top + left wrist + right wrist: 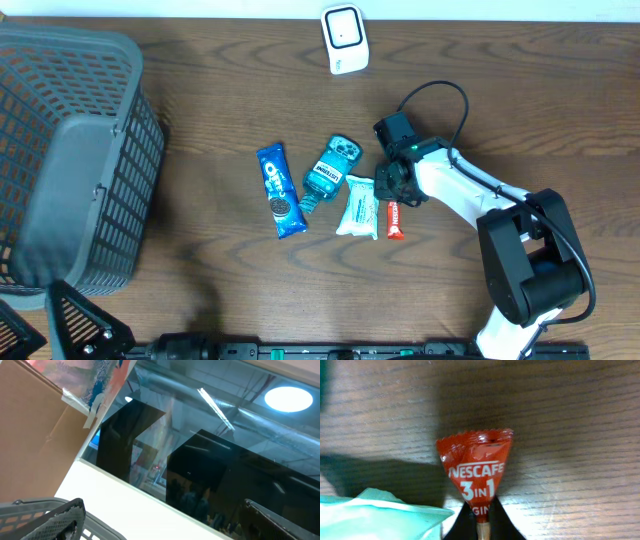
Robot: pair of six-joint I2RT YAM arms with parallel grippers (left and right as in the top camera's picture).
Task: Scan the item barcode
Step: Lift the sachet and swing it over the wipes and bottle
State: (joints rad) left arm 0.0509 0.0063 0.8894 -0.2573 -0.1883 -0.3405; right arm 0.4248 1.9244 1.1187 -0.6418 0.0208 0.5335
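While right gripper (481,527) pinches shut on sachet (477,472) | label: NESCAFE 3IN1 | left gripper (45,318) wide open

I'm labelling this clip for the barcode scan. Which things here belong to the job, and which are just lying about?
In the job: right hand shut on Nescafe sachet; white scanner.
Lying about: Oreo pack; mouthwash bottle; teal-white pouch; grey basket.
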